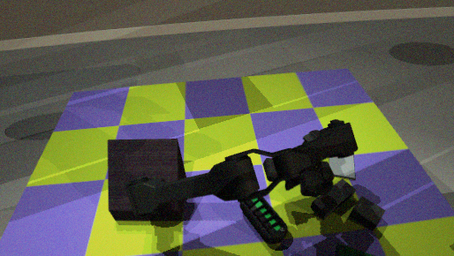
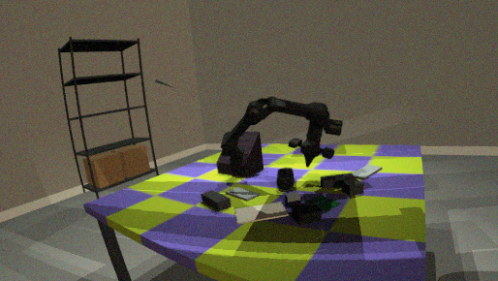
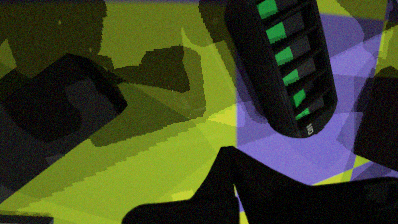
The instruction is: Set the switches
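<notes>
Now controller unit [image 3: 285, 60] flat, apart from raised, empty, closed gripper [image 3: 227, 165].

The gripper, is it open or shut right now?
Shut and empty: the gripper fingers meet, hanging clear of the controller unit.

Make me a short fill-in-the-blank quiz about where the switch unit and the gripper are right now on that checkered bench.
1. The controller unit lies with its switches facing ____.
2. The number of rocker switches showing a green end is ____.
3. The gripper has its fingers ____ and holds nothing.
4. In the exterior view, the gripper hangs ____ the bench, touching no part.

Missing words: up; six; shut; above
</notes>
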